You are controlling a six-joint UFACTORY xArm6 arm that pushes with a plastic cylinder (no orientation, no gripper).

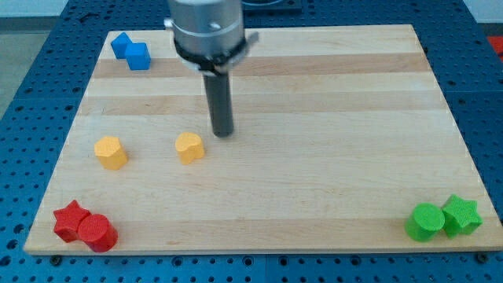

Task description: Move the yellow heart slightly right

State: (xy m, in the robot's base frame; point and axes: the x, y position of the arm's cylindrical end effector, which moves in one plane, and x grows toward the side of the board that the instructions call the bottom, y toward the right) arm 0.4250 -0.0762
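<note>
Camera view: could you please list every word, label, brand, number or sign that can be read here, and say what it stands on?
None: no readable text, number or sign shows anywhere in this view.
The wooden board is bare wood.
The yellow heart, the other yellow block, and the blue, red and green blocks are plain.
The arm's grey housing and my tip, at the heart's upper right, bear no marking.

Board (314, 94): pale wood — smooth, matt
Blocks: matt plastic, e.g. yellow heart (189, 147)
Rod (219, 101): dark, matt
</note>
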